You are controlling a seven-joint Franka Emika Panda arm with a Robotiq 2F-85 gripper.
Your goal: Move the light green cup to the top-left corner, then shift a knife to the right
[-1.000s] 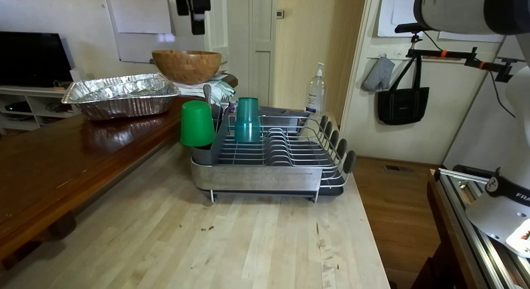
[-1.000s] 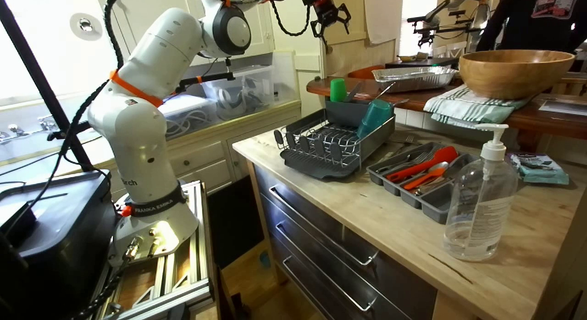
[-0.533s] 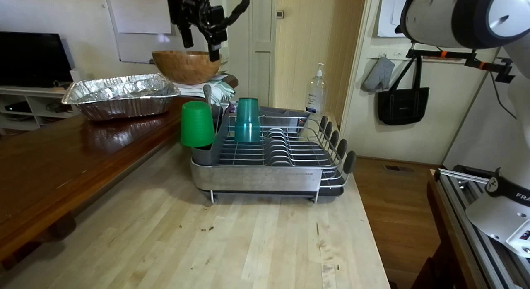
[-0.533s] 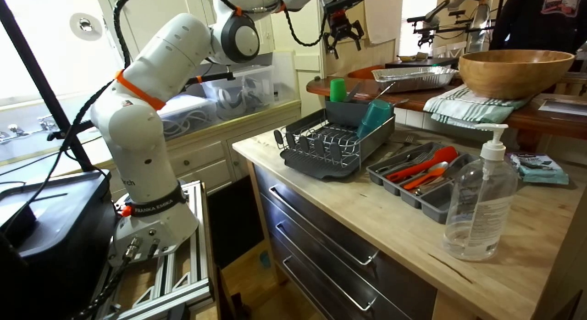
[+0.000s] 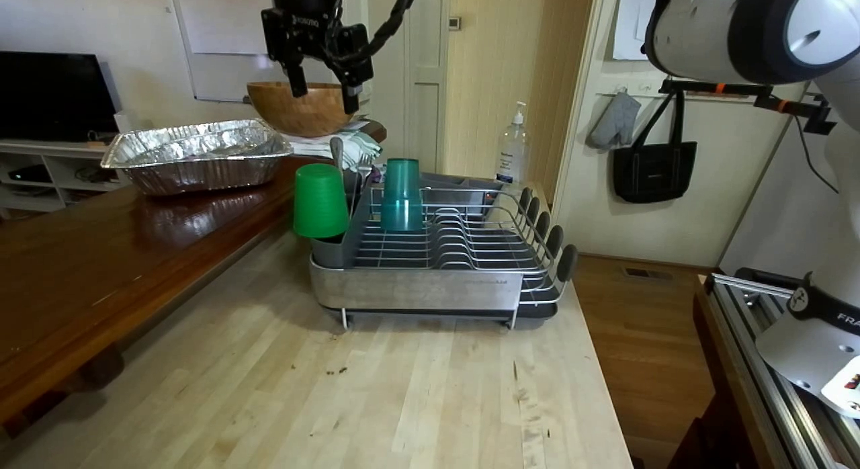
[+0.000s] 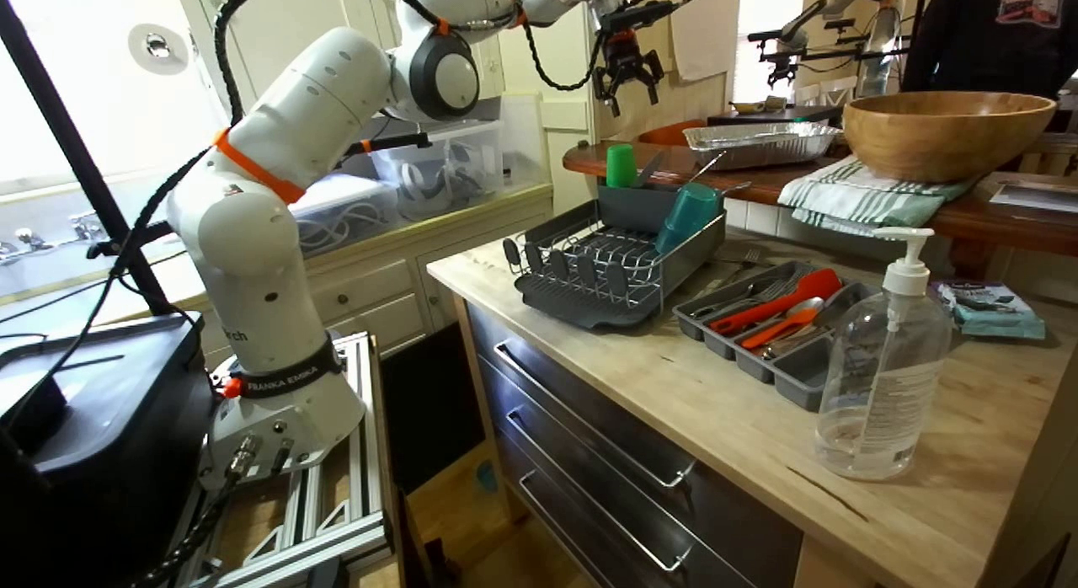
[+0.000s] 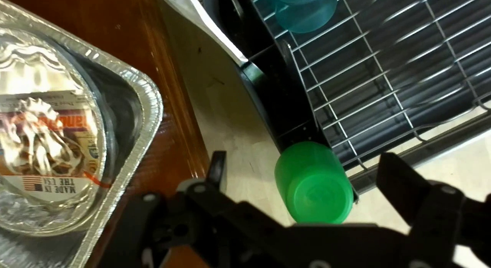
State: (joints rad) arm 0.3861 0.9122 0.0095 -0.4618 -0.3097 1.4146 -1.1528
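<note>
The light green cup (image 5: 320,200) stands upside down over the end of the grey utensil caddy, at a corner of the wire dish rack (image 5: 416,289). It also shows in an exterior view (image 6: 621,165) and in the wrist view (image 7: 318,185). My gripper (image 5: 324,98) is open and empty, well above the cup; it also shows in an exterior view (image 6: 633,104). In the wrist view the cup appears between the spread fingers of the gripper (image 7: 302,163), not touching them. A grey knife-like blade (image 6: 651,167) sticks up from the caddy beside the cup.
A teal cup (image 5: 401,197) leans inside the rack. A foil tray (image 5: 201,161) and wooden bowl (image 5: 302,109) sit on the higher brown counter. A grey cutlery tray (image 6: 804,386) with orange utensils and a clear pump bottle (image 6: 880,394) stand on the wooden top.
My gripper has come down and turned, so its two fingers now show spread apart. Most of this happened in the first half second. The cups and rack have not moved.
</note>
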